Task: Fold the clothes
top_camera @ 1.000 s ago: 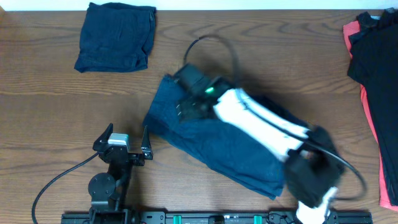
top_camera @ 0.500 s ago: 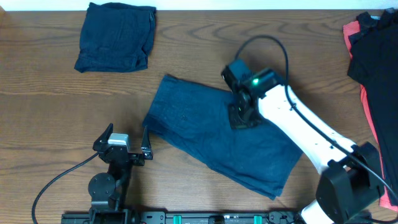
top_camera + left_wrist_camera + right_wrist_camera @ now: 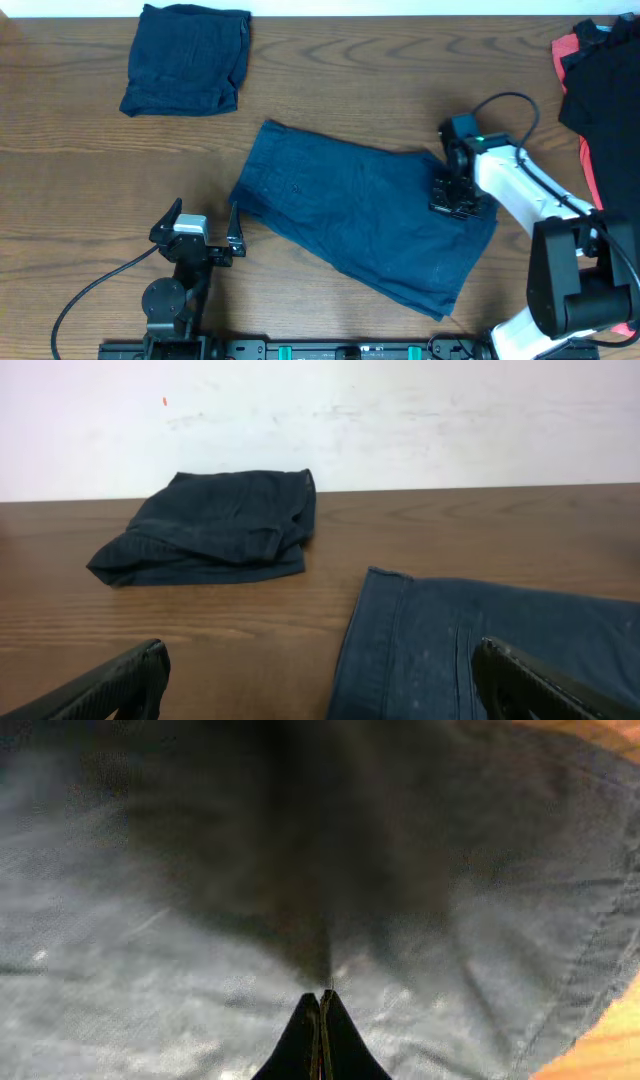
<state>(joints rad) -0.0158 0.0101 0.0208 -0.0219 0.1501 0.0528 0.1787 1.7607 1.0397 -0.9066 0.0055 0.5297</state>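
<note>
While the left arm (image 3: 175, 290) sits low at about 7 o'clock of the surface (image 3: 80, 170), its wrist pointing toward 12 o'clock, the right arm (image 3: 525, 185) rises from its base at 5 o'clock and bends over toward the centre. Its white link runs toward 10 o'clock, and the wrist is turned down over the cloth.

The right fingers (image 3: 455, 195) are at the 3 o'clock edge of the shorts (image 3: 350, 220). In the right wrist view these fingers (image 3: 320, 1015) are clenched to one thin point, tips together and low over the dark cloth (image 3: 200, 920). I cannot tell if a fold of it is caught between them.

The left fingers (image 3: 110, 685) are released and stand wide apart. They touch nothing, and the 9 o'clock corner of the shorts (image 3: 480, 630) lies just beside them.

The shorts lie flat in the middle of the surface, with the long side going from 10 o'clock to 4 o'clock. A folded garment (image 3: 187, 60) of the same navy colour lies well apart at 11 o'clock. Black and red clothing (image 3: 600, 90) lies at the 2 o'clock edge.
</note>
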